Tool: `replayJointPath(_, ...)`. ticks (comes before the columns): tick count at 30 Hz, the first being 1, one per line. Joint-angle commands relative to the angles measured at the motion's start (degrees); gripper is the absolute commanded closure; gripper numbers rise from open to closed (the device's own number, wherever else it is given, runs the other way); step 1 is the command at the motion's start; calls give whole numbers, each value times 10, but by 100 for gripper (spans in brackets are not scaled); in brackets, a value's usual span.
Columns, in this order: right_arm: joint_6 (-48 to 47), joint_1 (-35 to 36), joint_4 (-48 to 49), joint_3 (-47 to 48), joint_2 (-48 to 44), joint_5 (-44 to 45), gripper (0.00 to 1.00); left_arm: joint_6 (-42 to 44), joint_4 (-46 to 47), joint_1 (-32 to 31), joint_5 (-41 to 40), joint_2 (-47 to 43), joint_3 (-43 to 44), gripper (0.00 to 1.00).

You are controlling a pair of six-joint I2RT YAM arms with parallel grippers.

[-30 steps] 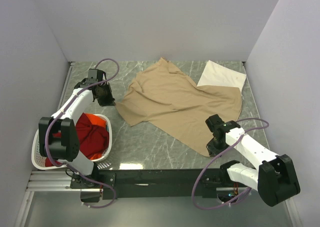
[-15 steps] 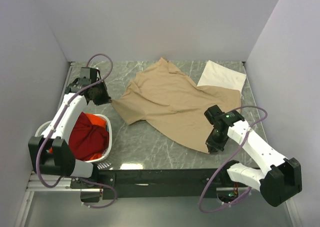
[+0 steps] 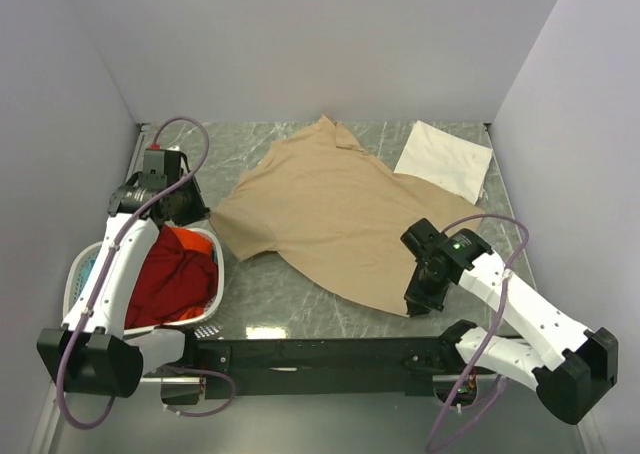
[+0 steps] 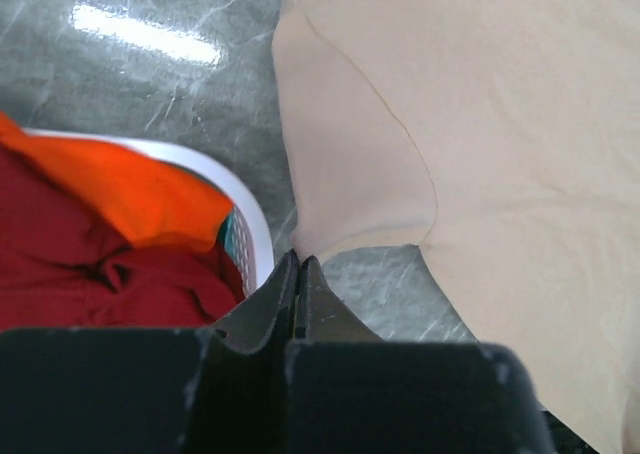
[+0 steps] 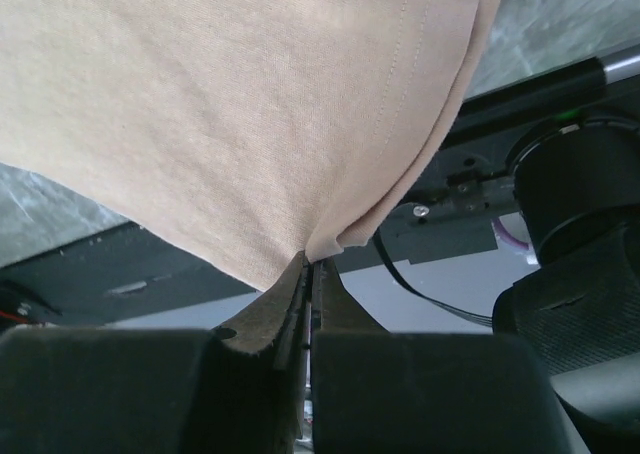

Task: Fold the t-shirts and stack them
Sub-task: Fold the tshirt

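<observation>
Nearest the arm bases, the right gripper [image 3: 419, 300] was clenched on the bottom corner of the plain tan soft-cloth t-shirt [image 3: 340, 212]. Its wrist view showed what the overhead one could not: the stitched hem folded into a small pleat exactly where the closed black fingers [image 5: 262, 319] met. To the left sat the white plastic laundry basket [image 3: 214, 242] with its perforated wall, holding a crumpled red shirt [image 3: 168, 284] on top of an orange one [image 3: 190, 242]. Just past its rim, the left gripper [image 3: 190, 208] was pinched shut on the tip of a tan sleeve. The left wrist camera showed the curved sleeve seam and the basket edge [image 4: 243, 217] close beside the fingertips. Between the two grips the tan shirt's near side was held up off the grey-green marbled table [image 3: 290, 296], with soft wrinkles. Farthest off, at the back right, lay the cream-white shirt folded to a flat rectangle [image 3: 446, 158], its near edge touching the tan cloth.
</observation>
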Motion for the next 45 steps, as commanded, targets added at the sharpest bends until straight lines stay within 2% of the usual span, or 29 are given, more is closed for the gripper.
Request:
replayJointPath(1, 27, 16, -62, -12, -20, -13, 100, -6, -22, 1, -14, -28, -7, 100)
replayJointPath(11, 33, 15, 37, -98, -31, -66, 100, 6, 26, 0, 12, 11, -12, 100)
replayJointPath(18, -14, -28, 71, -105, 9, -60, 100, 28, 52, -26, 36, 116, 45, 100)
replayJointPath(27, -111, -167, 107, -72, 53, -63, 100, 41, 47, -46, 46, 249, 193, 100)
replayJointPath(38, -165, -263, 129, -31, 116, -70, 100, 54, 22, -65, 68, 414, 385, 100)
replayJointPath(45, -193, -311, 134, -1, 150, -71, 100, 50, -1, -79, 49, 491, 503, 100)
